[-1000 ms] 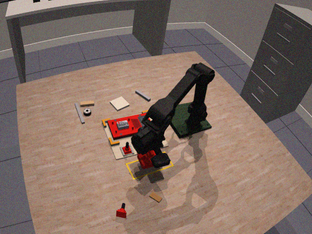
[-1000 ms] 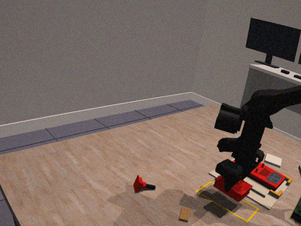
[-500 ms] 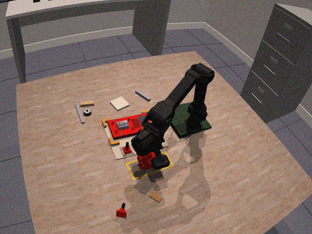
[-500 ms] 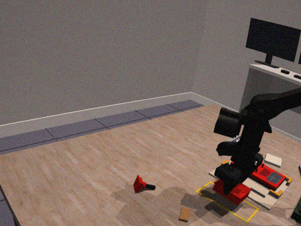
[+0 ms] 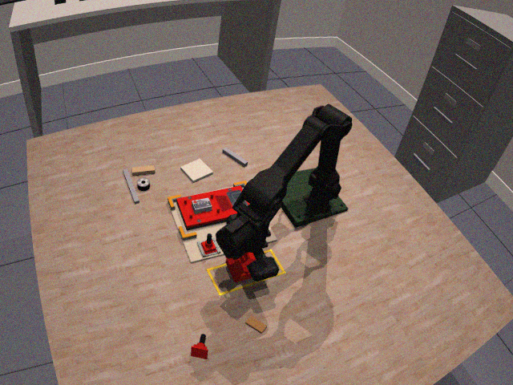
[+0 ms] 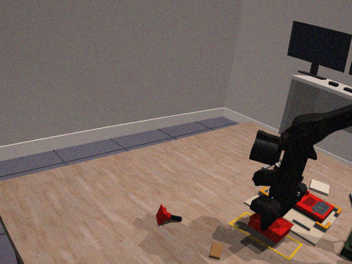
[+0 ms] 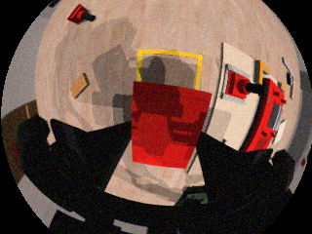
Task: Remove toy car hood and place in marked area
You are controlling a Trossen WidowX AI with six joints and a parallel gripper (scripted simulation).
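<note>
The red hood (image 5: pixel 238 271) (image 6: pixel 281 229) (image 7: pixel 166 124) is held level just above the table, over the marked area; its shadow falls apart from it. My gripper (image 5: pixel 247 264) (image 6: pixel 273 223) (image 7: pixel 166 129) is shut on the hood, one black finger on each side. The yellow outline of the marked area (image 5: pixel 213 281) (image 6: pixel 237 218) (image 7: pixel 170 53) lies flat on the table, partly hidden by hood and arm. The toy car's red body (image 5: pixel 207 218) (image 7: pixel 263 129) lies between orange corner pieces, a grey block on top.
The cream board (image 5: pixel 194 252) under the car borders the marked area; a red piece with a black peg (image 5: pixel 209 247) (image 7: pixel 237 84) stands there. A wooden block (image 5: pixel 256 325) (image 6: pixel 216 250) (image 7: pixel 79 86) and another black-handled red piece (image 5: pixel 199 351) (image 6: pixel 161 215) lie on the area's other side.
</note>
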